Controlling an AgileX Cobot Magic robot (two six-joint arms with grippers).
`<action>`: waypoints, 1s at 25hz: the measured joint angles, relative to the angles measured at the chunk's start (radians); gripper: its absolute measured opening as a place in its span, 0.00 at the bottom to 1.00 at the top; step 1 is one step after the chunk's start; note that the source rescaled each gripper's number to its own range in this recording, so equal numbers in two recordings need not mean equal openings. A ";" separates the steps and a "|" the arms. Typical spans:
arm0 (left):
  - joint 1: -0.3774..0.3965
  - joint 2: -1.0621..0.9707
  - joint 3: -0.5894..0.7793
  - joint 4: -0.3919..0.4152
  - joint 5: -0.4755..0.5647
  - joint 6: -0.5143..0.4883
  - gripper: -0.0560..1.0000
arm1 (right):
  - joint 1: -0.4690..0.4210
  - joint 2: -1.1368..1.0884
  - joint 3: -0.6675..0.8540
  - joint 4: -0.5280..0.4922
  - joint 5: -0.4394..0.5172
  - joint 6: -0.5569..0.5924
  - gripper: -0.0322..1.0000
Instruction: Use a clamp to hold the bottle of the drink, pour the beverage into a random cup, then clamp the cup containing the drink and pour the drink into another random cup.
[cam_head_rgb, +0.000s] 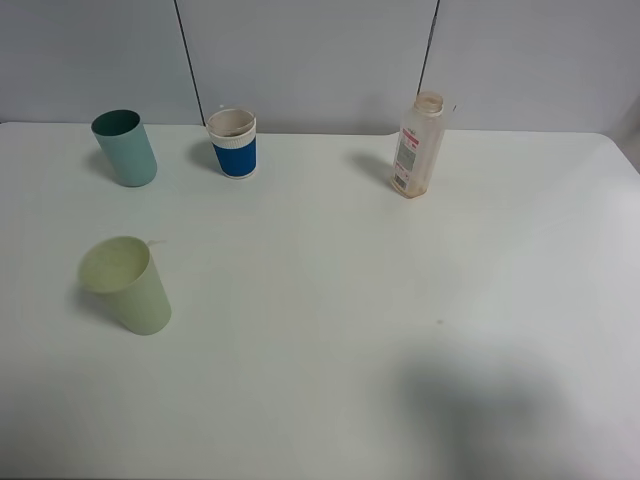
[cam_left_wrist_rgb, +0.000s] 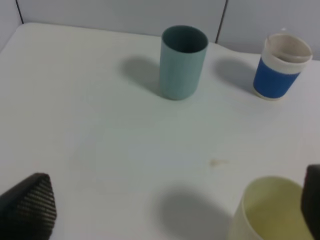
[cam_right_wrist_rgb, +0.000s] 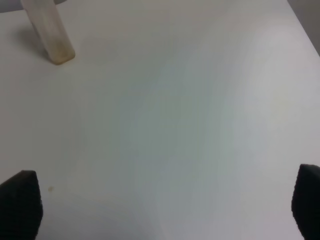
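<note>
Both hands stand spread wide and empty above the white counter (cam_head_rgb: 330, 330). The bottle (cam_head_rgb: 419, 146) stands upright at the far edge, well ahead of the right hand (cam_right_wrist_rgb: 162, 210); the teal tumbler (cam_left_wrist_rgb: 183, 62) and blue cup (cam_left_wrist_rgb: 280, 68) stand ahead of the left hand (cam_left_wrist_rgb: 175, 210).

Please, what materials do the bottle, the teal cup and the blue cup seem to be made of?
Bottle: probably clear plastic, since the table shows through its body; the label looks like printed paper or film.
Teal cup: likely matte plastic, with an even colour and no shine.
Blue cup: seems paper, with a white ribbed band at the rim.
</note>
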 joint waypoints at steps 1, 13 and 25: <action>0.000 -0.003 -0.012 0.000 0.018 -0.004 1.00 | 0.000 0.000 0.000 0.000 0.000 0.000 1.00; 0.000 -0.048 -0.099 0.071 0.237 -0.020 1.00 | 0.000 0.000 0.000 0.000 0.000 0.000 1.00; 0.000 -0.069 -0.142 0.109 0.457 -0.022 1.00 | 0.000 0.000 0.000 0.000 0.000 0.000 1.00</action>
